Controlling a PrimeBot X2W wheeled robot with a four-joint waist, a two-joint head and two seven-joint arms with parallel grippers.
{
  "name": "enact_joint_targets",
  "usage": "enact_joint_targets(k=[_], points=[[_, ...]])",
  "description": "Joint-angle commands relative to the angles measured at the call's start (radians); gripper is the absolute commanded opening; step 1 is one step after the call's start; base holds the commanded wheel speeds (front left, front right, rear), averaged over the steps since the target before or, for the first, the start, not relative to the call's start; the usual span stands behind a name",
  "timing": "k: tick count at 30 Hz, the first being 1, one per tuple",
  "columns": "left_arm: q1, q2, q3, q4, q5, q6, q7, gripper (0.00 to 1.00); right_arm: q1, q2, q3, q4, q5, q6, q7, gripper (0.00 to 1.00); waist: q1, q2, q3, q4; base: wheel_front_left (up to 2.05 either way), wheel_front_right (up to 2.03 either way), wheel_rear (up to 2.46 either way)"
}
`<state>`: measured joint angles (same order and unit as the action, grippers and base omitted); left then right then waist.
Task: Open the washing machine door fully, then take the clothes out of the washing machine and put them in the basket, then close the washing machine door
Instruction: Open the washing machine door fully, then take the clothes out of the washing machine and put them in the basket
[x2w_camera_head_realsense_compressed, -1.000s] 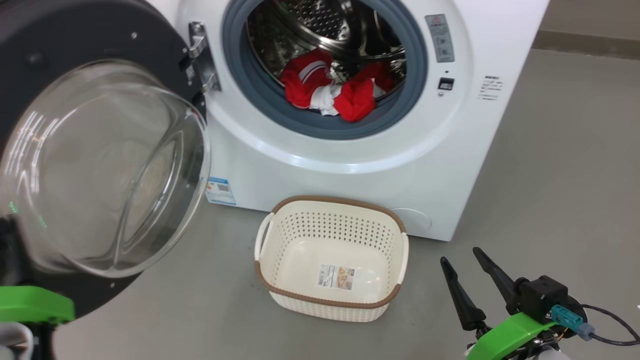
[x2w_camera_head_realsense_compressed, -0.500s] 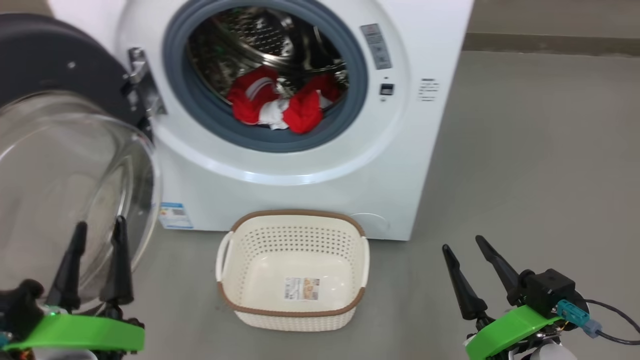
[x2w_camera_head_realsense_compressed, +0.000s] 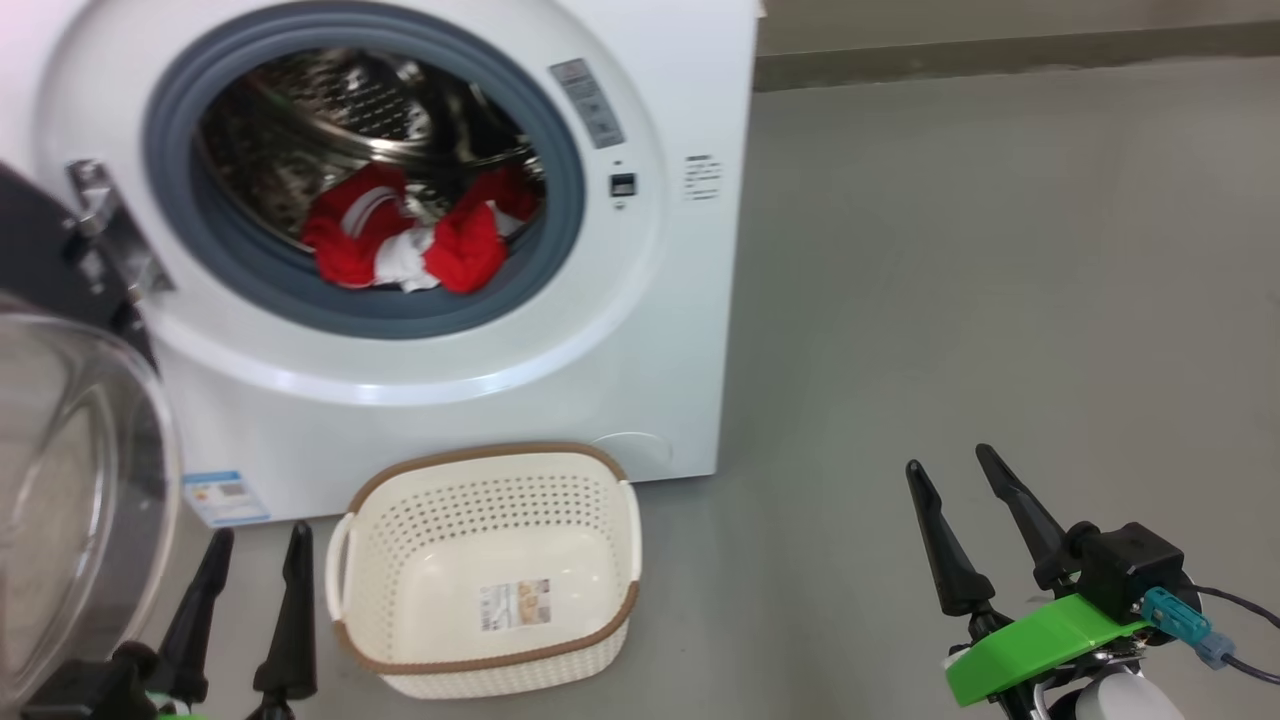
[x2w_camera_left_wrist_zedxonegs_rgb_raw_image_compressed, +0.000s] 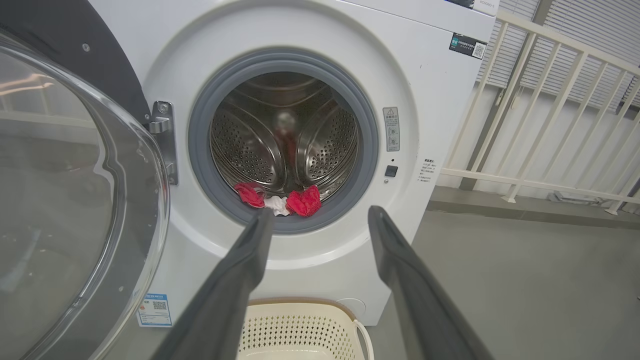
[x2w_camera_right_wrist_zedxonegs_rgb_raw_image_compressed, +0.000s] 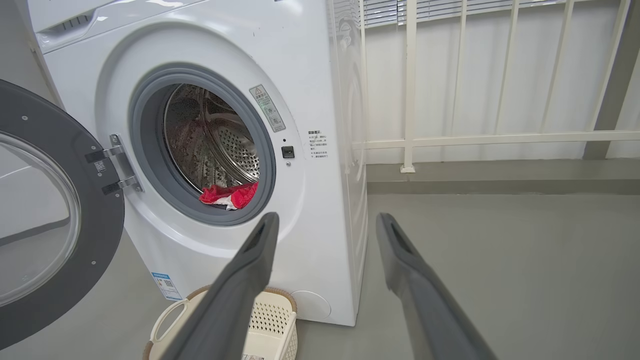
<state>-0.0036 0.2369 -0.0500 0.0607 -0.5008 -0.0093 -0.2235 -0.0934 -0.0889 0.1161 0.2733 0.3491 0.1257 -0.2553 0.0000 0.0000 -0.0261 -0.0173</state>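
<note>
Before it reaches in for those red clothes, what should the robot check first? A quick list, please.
1. Door swung wide, opening unblocked: ok.
2. Clothes in sight at the front of the drum: ok.
3. Basket empty, on the floor below the opening: ok.
4. Left gripper open, holding nothing: ok.
5. Right gripper open, holding nothing: ok.

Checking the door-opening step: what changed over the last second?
The left gripper opened and drew back from the black-rimmed round glass door; the camera turned too. The red clothes stay in the white washing machine, the cream perforated basket empty, the right gripper open.
</note>
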Motion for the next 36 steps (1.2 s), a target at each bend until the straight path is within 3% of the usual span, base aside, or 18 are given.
enact_joint_targets(k=[1, 9, 19, 36], points=[[-0.012, 0.021, 0.038, -0.024, 0.014, 0.006, -0.015, 1.0, -0.041, -0.002, 0.019, -0.032, -0.008, 0.005, -0.006, 1.0, 0.0, 0.0, -0.008, -0.051, 0.0, 0.0, 0.0], [0.089, -0.02, 0.061, -0.003, 0.035, 0.017, -0.035, 1.0, -0.026, -0.01, 0.034, -0.057, 0.018, 0.005, -0.006, 1.0, 0.0, 0.0, -0.033, -0.117, 0.0, 0.0, 0.0], [0.132, -0.073, 0.13, 0.015, 0.106, 0.02, -0.038, 1.0, 0.019, -0.024, 0.029, -0.076, 0.034, 0.005, -0.006, 1.0, 0.0, 0.0, -0.056, -0.13, 0.0, 0.0, 0.0], [0.163, -0.136, 0.209, 0.051, 0.215, -0.055, -0.038, 1.0, 0.036, -0.038, 0.057, -0.07, 0.044, 0.005, -0.006, 1.0, 0.0, 0.0, -0.073, -0.106, 0.0, 0.0, 0.0]])
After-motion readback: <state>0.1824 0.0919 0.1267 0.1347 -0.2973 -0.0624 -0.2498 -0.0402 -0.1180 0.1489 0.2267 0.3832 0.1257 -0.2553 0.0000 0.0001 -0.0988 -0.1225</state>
